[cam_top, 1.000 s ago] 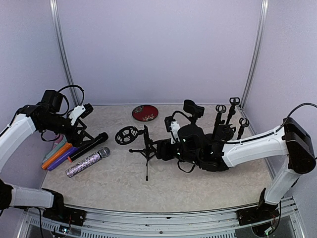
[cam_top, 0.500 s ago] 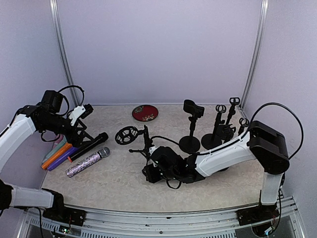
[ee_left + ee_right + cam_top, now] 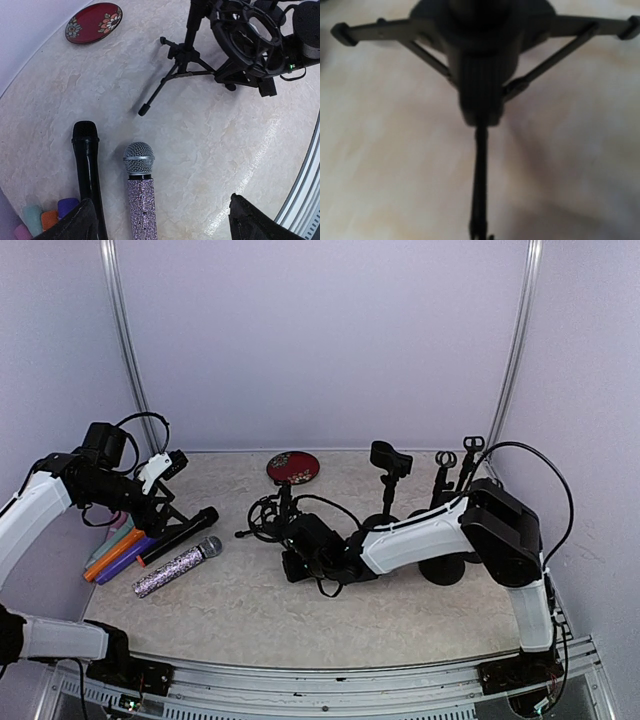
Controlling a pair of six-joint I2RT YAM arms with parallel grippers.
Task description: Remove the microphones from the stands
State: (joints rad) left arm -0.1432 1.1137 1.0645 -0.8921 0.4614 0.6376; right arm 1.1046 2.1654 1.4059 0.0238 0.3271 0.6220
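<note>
A black tripod stand (image 3: 275, 523) with a round shock mount (image 3: 245, 32) stands mid-table; the mount's ring looks empty. My right gripper (image 3: 288, 558) reaches in from the right and is shut on one tripod leg (image 3: 480, 200), which runs down to the bottom edge of the right wrist view. A black microphone (image 3: 87, 160) and a glittery purple microphone (image 3: 141, 195) lie side by side on the table at left. My left gripper (image 3: 160, 200) hovers open above them, holding nothing.
A red floral plate (image 3: 293, 467) sits at the back. Several other black stands (image 3: 445, 475) cluster at the right. Coloured markers (image 3: 118, 551) lie by the left wall, beside the black microphone.
My right arm swept left across the table and its gripper closed on the tripod leg. The stand shifted a little left. The left arm has not moved.
</note>
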